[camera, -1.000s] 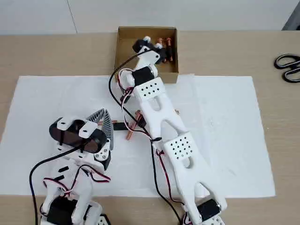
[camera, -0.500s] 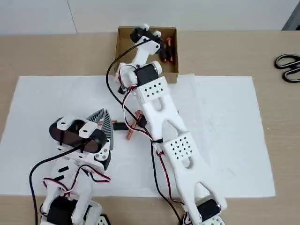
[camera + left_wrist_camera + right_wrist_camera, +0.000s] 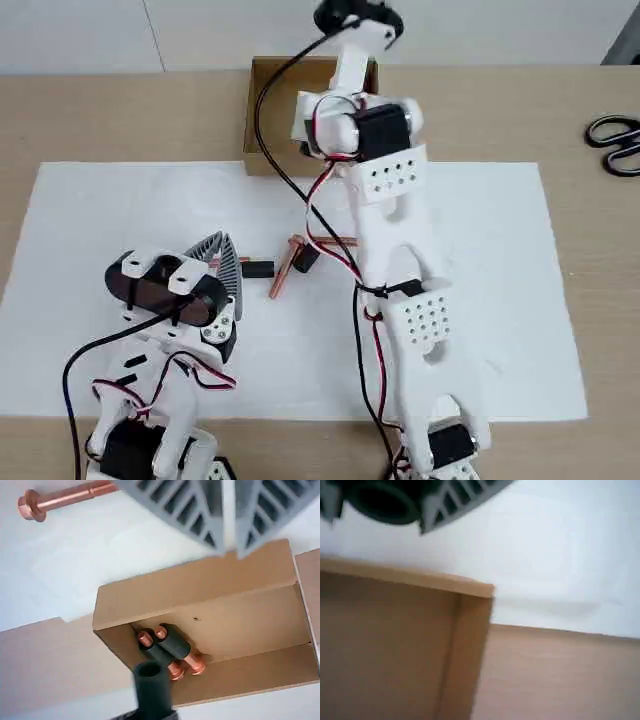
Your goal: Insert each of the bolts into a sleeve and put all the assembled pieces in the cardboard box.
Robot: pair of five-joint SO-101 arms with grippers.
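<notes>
The cardboard box (image 3: 265,110) stands at the back of the table, and the right arm (image 3: 385,170) rises above it. In the left wrist view the box (image 3: 200,585) holds two bolts in black sleeves (image 3: 167,650). A black sleeve (image 3: 150,685) hangs over its far wall. My right gripper (image 3: 395,505) is shut on that sleeve (image 3: 380,500), above a corner of the box (image 3: 385,645). My left gripper (image 3: 225,240) rests shut and empty on the paper. A loose copper bolt (image 3: 280,278), a black sleeve (image 3: 258,268) and another bolt (image 3: 293,250) lie just beyond it.
White paper (image 3: 480,260) covers the middle of the wooden table. Black scissors (image 3: 615,145) lie at the far right edge. In the left wrist view the loose bolt (image 3: 60,497) lies beside the left fingers (image 3: 190,510).
The right arm has lifted its gripper out of the box and swung up and to the right. The left arm and the loose parts have not moved.
</notes>
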